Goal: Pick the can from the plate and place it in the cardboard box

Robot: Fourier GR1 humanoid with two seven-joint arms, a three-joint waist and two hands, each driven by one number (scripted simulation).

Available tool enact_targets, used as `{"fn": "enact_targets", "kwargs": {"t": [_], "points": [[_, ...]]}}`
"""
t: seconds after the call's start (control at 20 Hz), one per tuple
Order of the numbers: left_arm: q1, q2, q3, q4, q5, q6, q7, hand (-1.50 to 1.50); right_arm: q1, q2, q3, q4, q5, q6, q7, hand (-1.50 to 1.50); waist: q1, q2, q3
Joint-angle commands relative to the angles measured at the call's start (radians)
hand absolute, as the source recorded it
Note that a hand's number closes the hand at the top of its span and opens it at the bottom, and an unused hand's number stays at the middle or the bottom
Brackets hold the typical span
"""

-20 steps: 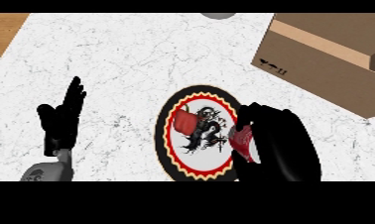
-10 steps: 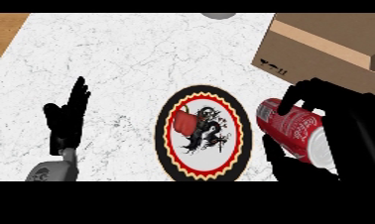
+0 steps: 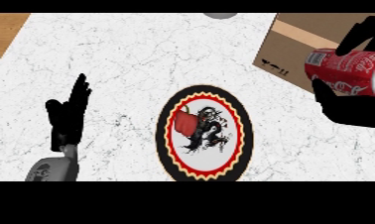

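Observation:
A red can (image 3: 344, 69) with white lettering lies sideways in my right hand (image 3: 345, 104), whose thumb and fingers curl round it at the right edge. The can hangs over the near part of the brown cardboard box (image 3: 293, 49), which sits at the upper right. The round plate (image 3: 205, 134), black-rimmed with a red and black figure on white, lies bare on the counter at centre bottom. My left hand (image 3: 67, 116) rests open at the lower left, fingers pointing up.
The white marbled counter (image 3: 132, 54) spreads across the view. A grey round object (image 3: 219, 15) peeks in at the top edge. A strip of wood surface (image 3: 11, 27) shows at the top left corner.
My right hand has lifted the can off the plate's right side and carried it up and to the right, over the box. The left hand has stayed put.

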Motion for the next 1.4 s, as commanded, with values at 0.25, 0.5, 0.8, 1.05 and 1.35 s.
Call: {"fn": "enact_targets", "kwargs": {"t": [0.25,0.5,0.8,1.05,1.35], "points": [[-0.032,0.011,0.021,0.033,0.003,-0.023,-0.01,0.0,-0.091,-0.095,-0.199,0.426,-0.031,-0.171,-0.303,1.5,0.008,0.003,0.0],[0.052,-0.024,-0.007,-0.018,-0.009,-0.013,-0.031,0.0,-0.073,-0.124,-0.202,0.694,0.032,-0.341,-0.524,1.5,0.015,0.005,0.001],[0.002,-0.017,0.01,-0.005,0.006,-0.026,-0.005,0.0,-0.153,-0.134,-0.167,1.015,0.16,-0.528,-0.648,1.5,0.025,0.009,0.001],[-0.012,-0.006,-0.001,0.016,-0.023,-0.028,-0.023,0.0,-0.236,-0.124,-0.276,1.325,0.085,-0.588,-0.71,-1.5,0.032,0.013,0.001],[-0.039,-0.005,0.014,0.022,-0.015,-0.026,0.002,0.0,-0.329,-0.158,-0.393,1.508,-0.062,-0.564,-0.903,-1.5,0.03,0.014,0.002]]}}
